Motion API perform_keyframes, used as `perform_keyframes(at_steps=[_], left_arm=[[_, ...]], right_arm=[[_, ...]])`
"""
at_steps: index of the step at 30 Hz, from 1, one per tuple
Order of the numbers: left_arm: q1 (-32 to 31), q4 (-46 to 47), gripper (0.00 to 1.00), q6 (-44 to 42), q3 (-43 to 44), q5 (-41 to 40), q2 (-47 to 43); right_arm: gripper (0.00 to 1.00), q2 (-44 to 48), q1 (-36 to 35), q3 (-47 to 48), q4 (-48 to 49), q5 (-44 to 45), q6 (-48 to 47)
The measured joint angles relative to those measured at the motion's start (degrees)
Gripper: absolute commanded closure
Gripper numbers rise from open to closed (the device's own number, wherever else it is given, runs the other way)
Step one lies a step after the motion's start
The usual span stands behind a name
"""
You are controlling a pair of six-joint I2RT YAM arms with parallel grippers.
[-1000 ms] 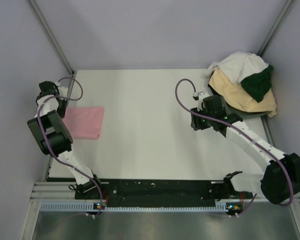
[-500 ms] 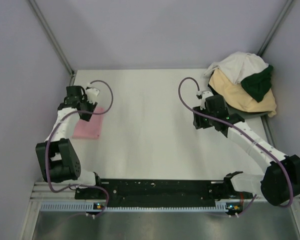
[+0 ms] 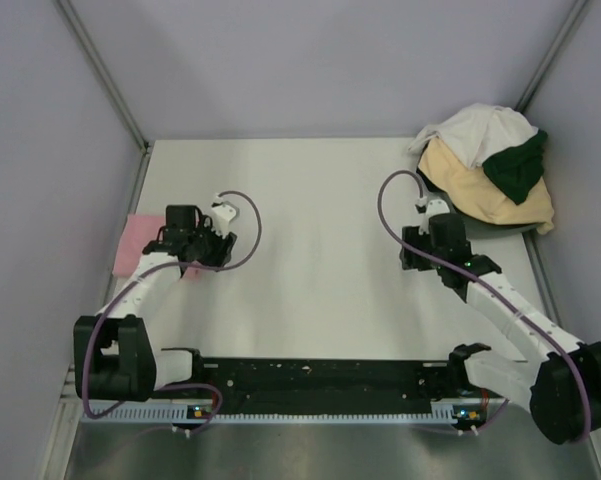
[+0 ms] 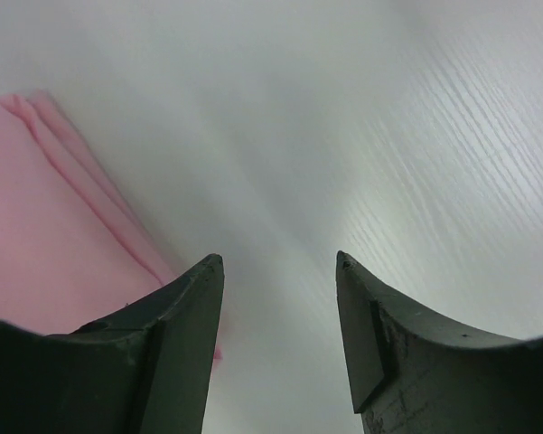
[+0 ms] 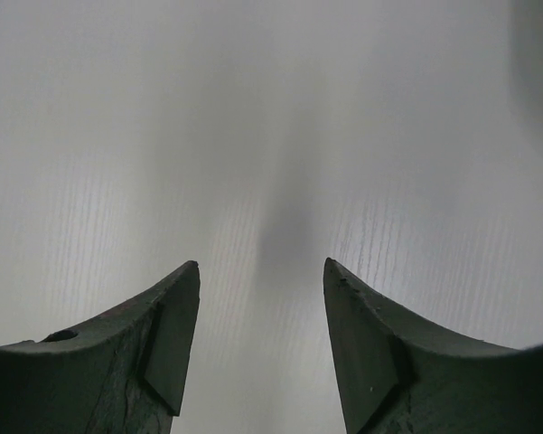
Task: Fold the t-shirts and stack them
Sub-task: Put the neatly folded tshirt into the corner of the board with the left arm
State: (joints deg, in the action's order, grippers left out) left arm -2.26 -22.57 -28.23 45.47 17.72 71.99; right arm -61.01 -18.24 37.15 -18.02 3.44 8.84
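The light pink t-shirt [image 3: 140,242] lies folded flat at the table's left edge, partly under my left arm. It also shows at the left of the left wrist view [image 4: 45,235]. My left gripper [image 3: 195,250] is open and empty, hovering just off the shirt's right edge [image 4: 278,262]. A heap at the back right holds the white t-shirt [image 3: 475,128], the dark green t-shirt [image 3: 515,165] and the pale tan t-shirt [image 3: 485,198]. My right gripper [image 3: 418,252] is open and empty over bare table [image 5: 262,264], to the near left of the heap.
The white table [image 3: 310,250] is framed by grey walls on three sides. Metal posts [image 3: 105,75] stand at the back corners. A black rail [image 3: 320,378] with the arm bases runs along the near edge.
My left gripper has swung from the far left edge rightward and nearer, across the pink shirt to its right edge. My right gripper has drifted slightly right and nearer. The shirts have not moved.
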Motion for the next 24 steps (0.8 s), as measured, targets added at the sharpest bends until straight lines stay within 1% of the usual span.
perform_keyframes(at_steps=[2, 4, 6, 9, 13, 16, 20, 24], left_arm=[[0.0, 1.9, 0.39, 0.6, -3.2, 1.1, -0.3], [0.0, 4.4, 0.34, 1.2, -6.4, 2.2, -0.9], [0.0, 7.3, 0.33, 1.9, -9.1, 2.9, -1.6], [0.2, 11.9, 0.31, 4.0, -12.0, 4.5, -2.3], [0.5, 21.1, 0.28, 7.0, -16.2, 5.7, -3.0], [0.6, 26.3, 0.27, 11.1, -18.9, 4.9, -2.9], [0.7, 31.1, 0.27, 16.1, -19.1, 2.3, -2.2], [0.7, 37.2, 0.25, 18.8, -20.4, 0.3, -2.4]], right_arm=[[0.43, 1.4, 0.0, -1.3, 1.7, 0.5, 0.1], [0.42, 2.9, 0.0, -3.4, 4.6, 1.6, 0.2], [0.41, 4.5, 0.0, -5.9, 7.6, 2.9, 0.1], [0.4, 8.0, 0.0, -12.3, 14.1, 6.3, -0.3], [0.39, 10.7, 0.1, -16.1, 18.1, 8.6, -1.3], [0.39, 13.7, 0.1, -18.1, 21.2, 9.8, -1.9], [0.37, 16.9, 0.1, -20.2, 25.6, 11.0, -2.9], [0.36, 18.2, 0.1, -24.1, 32.6, 12.7, -3.6]])
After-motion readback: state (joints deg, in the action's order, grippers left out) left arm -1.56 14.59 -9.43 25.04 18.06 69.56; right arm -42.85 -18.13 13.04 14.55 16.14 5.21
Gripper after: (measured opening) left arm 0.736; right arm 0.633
